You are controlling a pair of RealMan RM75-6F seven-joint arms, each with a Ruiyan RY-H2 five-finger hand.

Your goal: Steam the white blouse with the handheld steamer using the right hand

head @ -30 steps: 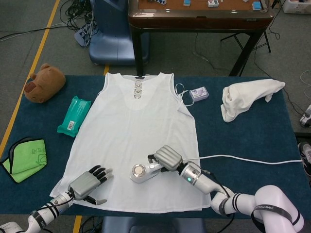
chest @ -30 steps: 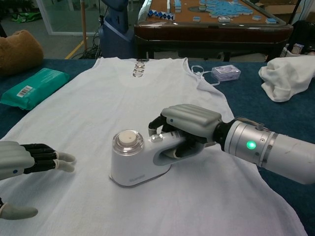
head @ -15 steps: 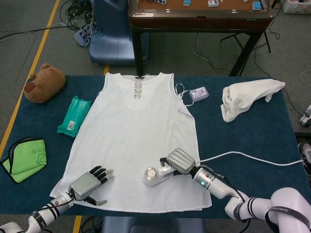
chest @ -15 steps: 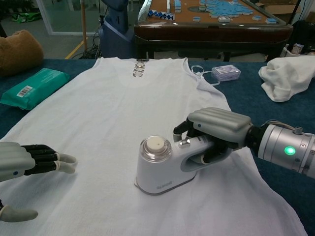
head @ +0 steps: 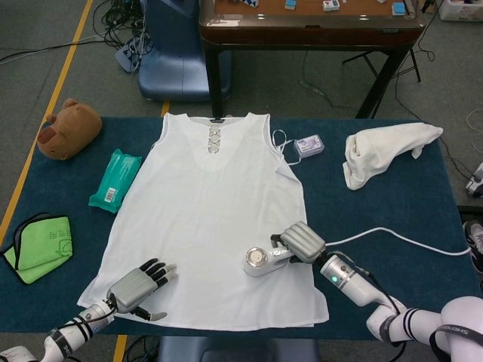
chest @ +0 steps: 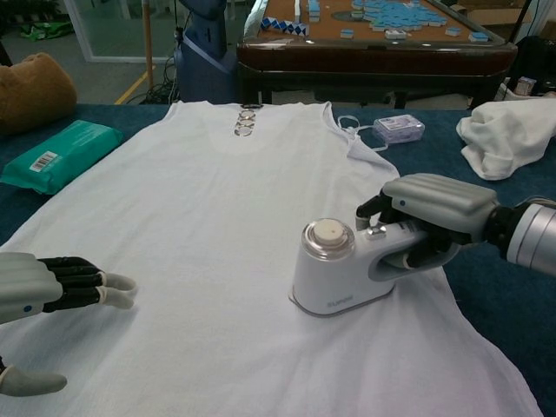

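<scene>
Fingers of our right hand [chest: 434, 213] are wrapped around the handle of the steamer [chest: 347, 269], which sits flat on the blouse [head: 204, 219] near its right edge, toward the near hem. Our left hand [head: 136, 286] rests on the near left corner of the blouse with its dark fingers [chest: 78, 282] stretched forward and slightly apart, thumb off to the side, holding nothing.

We note the blouse lies spread flat on the blue table [head: 392, 219], neckline at the far side with a row of rings [head: 214, 139] down the front opening. A white cord [head: 400, 237] runs from behind the right hand toward the right edge of the table.

Further out: a small white box [head: 309, 145] lies just beside the right shoulder of the blouse, and a crumpled white cloth [head: 381, 154] sits at the far right. On the left, we see a green packet [head: 115, 179] right beside the blouse, a brown plush toy [head: 68, 128] at the far corner, and a folded green cloth [head: 41, 245] near the left edge. Beyond the table stand a wooden table [head: 309, 23] and a blue chair [head: 175, 53].
</scene>
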